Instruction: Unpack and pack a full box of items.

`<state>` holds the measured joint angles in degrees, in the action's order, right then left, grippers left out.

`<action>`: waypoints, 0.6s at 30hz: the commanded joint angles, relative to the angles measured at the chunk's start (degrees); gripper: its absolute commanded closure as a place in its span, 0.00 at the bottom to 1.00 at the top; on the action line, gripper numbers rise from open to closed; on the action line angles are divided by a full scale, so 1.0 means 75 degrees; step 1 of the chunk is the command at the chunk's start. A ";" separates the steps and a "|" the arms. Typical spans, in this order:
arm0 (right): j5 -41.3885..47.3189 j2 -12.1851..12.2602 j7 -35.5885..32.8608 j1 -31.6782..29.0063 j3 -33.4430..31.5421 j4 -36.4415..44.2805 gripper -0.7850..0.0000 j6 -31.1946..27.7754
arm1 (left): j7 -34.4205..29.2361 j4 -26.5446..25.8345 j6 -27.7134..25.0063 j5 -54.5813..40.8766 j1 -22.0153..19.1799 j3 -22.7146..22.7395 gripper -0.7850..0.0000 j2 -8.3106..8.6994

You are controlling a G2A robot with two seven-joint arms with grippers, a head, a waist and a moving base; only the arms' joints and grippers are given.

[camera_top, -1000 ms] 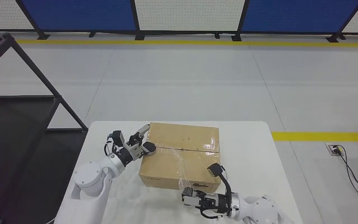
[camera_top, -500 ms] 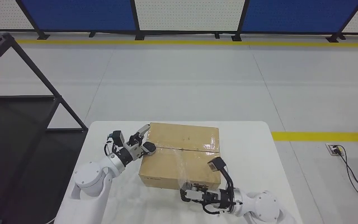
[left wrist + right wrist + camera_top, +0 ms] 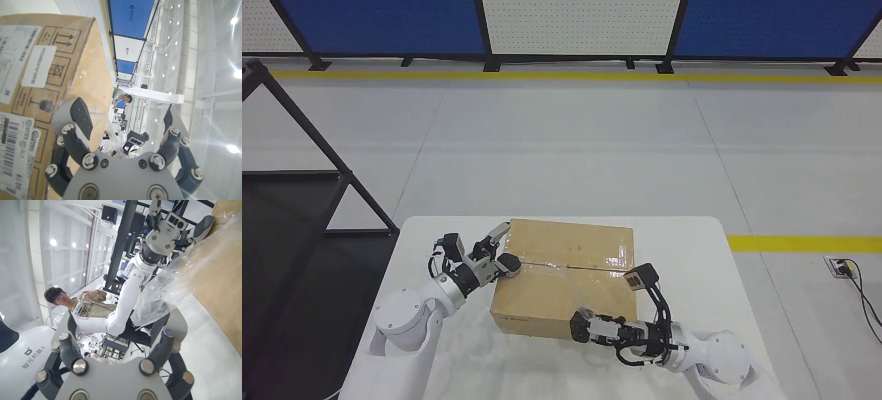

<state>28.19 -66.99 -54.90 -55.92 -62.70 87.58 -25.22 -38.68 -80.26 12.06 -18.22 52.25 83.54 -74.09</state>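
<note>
Obs. 1: White rectangular table (image 3: 682, 250) with rounded corners. 1 closed brown cardboard box (image 3: 562, 275) is set near its middle. A seam covered with clear tape is seen running across the lid from end to end.

Obs. 2: The box end face (image 3: 47, 56) that is turned toward the left arm is covered with white barcode stickers (image 3: 38, 66) and printed handling symbols.

Obs. 3: Left gripper (image 3: 504, 247) is positioned at that end of the box, at the upper edge. Jaws are spread wide. 1 ribbed black pad (image 3: 81, 115) is laid against the cardboard near the corner, and the other finger is held in free air. Nothing is grasped.

Obs. 4: Right gripper (image 3: 579, 324) is held high at the near side wall of the box, by the table edge. Jaws are released and well apart; nothing is clamped between them.

Obs. 5: 1 crumpled strip of clear packing tape (image 3: 157, 298) is seen hanging loose off the box lid, with its free end touching 1 finger of the right gripper.
</note>
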 commanded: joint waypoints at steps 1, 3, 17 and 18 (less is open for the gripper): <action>0.0009 -0.0002 0.0044 0.0006 -0.0036 0.0014 0.00 -0.0025 | 0.0000 0.0000 0.0000 0.0000 0.0000 0.0000 0.00 0.0000; -0.0040 0.0000 0.0073 0.0017 -0.0073 0.0037 0.00 -0.0032 | 0.0000 0.0000 0.0000 0.0000 0.0000 0.0000 0.00 0.0000; -0.0245 0.0081 0.0328 -0.0214 -0.0629 0.0228 0.00 -0.0158 | 0.0000 0.0000 0.0000 0.0000 0.0000 0.0000 0.00 0.0000; -0.0266 0.0087 0.0354 -0.0235 -0.0668 0.0242 0.00 -0.0166 | 0.0000 0.0000 0.0000 0.0000 0.0000 0.0000 0.00 0.0000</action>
<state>26.30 -66.37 -52.36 -57.59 -67.50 89.32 -26.44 -38.68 -80.26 12.06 -18.22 52.25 83.54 -74.09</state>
